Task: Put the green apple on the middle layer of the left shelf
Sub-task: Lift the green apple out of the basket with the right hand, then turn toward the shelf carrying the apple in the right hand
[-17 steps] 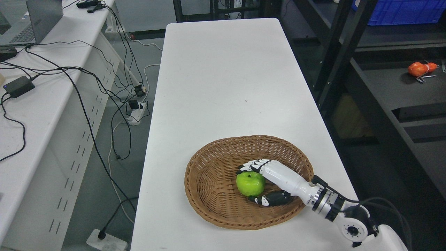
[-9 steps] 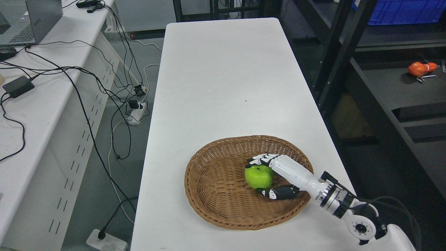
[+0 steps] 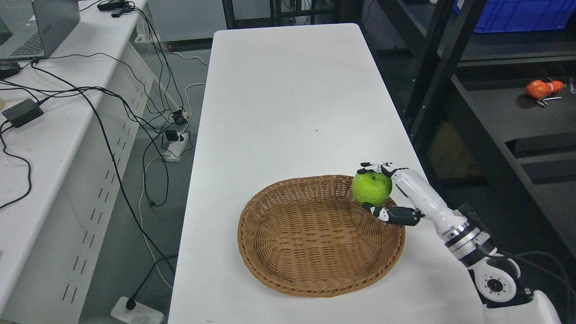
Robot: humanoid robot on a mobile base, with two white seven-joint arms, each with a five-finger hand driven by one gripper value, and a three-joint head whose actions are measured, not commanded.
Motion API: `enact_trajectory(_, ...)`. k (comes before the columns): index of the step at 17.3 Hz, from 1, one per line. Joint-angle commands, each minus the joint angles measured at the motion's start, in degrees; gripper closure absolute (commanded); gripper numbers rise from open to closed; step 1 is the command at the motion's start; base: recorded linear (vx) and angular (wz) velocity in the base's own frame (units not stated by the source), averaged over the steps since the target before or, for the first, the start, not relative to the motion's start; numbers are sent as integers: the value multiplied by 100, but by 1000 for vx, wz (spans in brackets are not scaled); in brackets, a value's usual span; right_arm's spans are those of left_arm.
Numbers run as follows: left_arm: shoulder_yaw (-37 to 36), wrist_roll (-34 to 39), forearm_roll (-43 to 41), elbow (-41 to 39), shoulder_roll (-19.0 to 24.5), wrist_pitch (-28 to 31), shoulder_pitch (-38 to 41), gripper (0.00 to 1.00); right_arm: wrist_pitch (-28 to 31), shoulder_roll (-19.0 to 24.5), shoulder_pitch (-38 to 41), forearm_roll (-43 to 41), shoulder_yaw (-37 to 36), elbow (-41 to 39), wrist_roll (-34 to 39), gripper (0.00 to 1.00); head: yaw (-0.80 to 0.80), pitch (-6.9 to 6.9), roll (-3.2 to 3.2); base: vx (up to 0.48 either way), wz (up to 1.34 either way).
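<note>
— Wicker basket (image 3: 288,252) at the near end of the white table (image 3: 288,99). Anything in it?
— Bare weave only, oval, shallow, brown.
— And the green apple (image 3: 371,188)?
— Out of the basket, lifted above its far right rim. Held in the right hand (image 3: 396,193), arm coming in from the lower right.
— Grip?
— Fingers (image 3: 378,167) curled over the apple's far side, dark thumb (image 3: 396,215) pressed under its near side. Closed around the fruit.
— Other containers?
— Blue crate (image 3: 517,15) at the far right, on the dark shelving (image 3: 508,112); contents hidden from here.
— Anything else on those shelves?
— Small orange object (image 3: 542,88) on a dark shelf board to the right, well apart from the apple. Too small to identify.
— Any labels or print?
— None legible. Open laptop (image 3: 40,27) on the left bench (image 3: 40,148), black power brick (image 3: 22,112) beside tangled cables (image 3: 130,117), white power strip (image 3: 173,148) on the floor between bench and table. No readable marking on any.
</note>
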Motion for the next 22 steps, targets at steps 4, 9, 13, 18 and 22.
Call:
enact_trajectory(4,0,-3,0,-2,100,-6,1,0,952,1020,428,-48,-1511,-240,-904,100,0,0,0,-32,0)
enact_trajectory(9,0,-3,0,-2,100,-6,1,0,935,1115,885,-65,-1582,-416,-1149,100,0,0,0,-150,14)
enact_trajectory(13,0,-3,0,-2,100,3,1,0,943,1115,912,-83,-1538,-416,-1159,100,0,0,0,-242,35)
enact_trajectory(18,0,-3,0,-2,100,3,1,0,943,1115,1026,-92,-1521,-416,-1167,100,0,0,0,-295,-305)
enact_trajectory(22,0,-3,0,-2,100,3,1,0,742,1115,1491,-320,-968,-416,-1167,100,0,0,0,-343,-99)
